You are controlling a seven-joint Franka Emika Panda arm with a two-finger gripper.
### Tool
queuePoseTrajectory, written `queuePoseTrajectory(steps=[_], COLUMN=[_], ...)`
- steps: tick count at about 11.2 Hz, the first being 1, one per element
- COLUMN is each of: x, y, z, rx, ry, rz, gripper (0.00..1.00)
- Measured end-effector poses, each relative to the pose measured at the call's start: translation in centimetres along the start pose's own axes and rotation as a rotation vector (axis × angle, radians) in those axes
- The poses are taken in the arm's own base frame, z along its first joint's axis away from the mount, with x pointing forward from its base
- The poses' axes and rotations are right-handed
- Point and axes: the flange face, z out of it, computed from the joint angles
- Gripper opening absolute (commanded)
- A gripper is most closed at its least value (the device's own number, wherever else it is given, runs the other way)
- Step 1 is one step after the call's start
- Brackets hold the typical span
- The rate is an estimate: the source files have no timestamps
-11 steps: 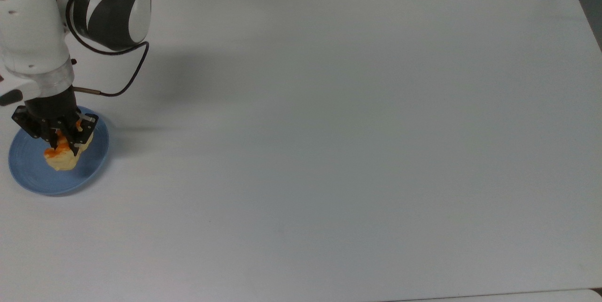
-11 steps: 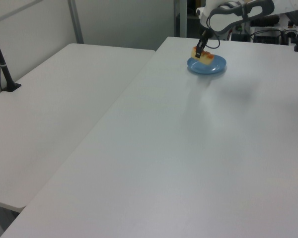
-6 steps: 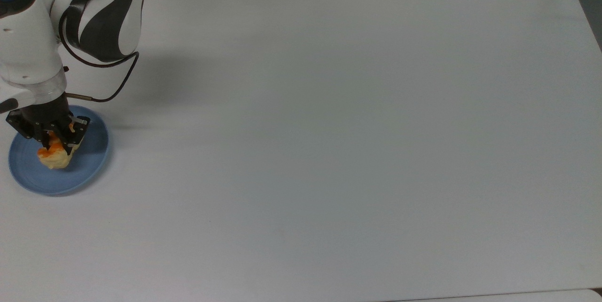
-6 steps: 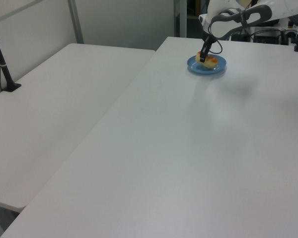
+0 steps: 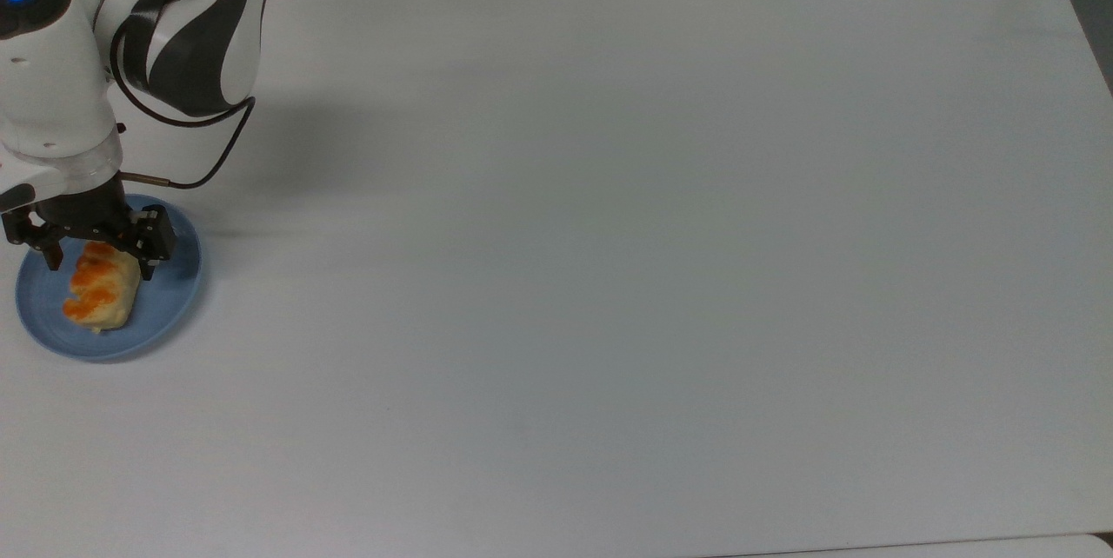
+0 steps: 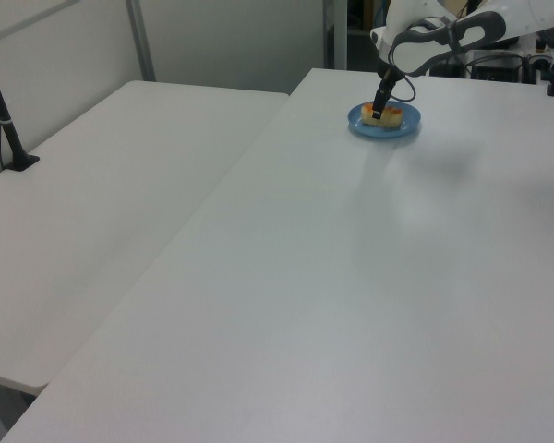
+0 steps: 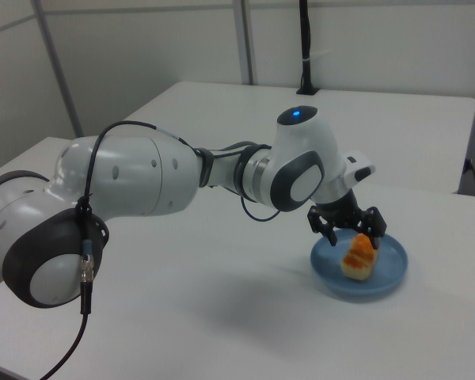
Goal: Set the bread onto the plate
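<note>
Bread is laid flat on plate; hand, spread and released, is poised directly above; only withdrawal is judged outstanding.

bread on plate | pincer spread above

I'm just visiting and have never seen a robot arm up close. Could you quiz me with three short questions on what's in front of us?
1. True or false: the bread lies on the plate.
2. The gripper is: A) shut on the bread, B) open, its fingers on either side of the bread's near end, C) far off over bare table.
3. Fill in: in the top view, the plate sits near the table's ____ edge.

Key: 1 true. 2 B. 3 left.
</note>
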Motion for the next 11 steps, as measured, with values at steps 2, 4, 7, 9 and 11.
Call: queuePoseTrajectory(steps=[2,4,7,9,11], x=[0.0,0.4,0.8,-0.4,-1.1], y=[0.0,0.6,2.1,1.2,-1.9], z=[0.0,-1.3,-8.4,-13.8,-19.9], rx=[-0.001,-0.016,-0.044,-0.022,0.019], ry=[0.003,0.031,0.091,0.005,-0.1], rz=[0.0,0.006,0.16,0.271,0.372], gripper=[1.0,1.0,1.0,1.0,1.0])
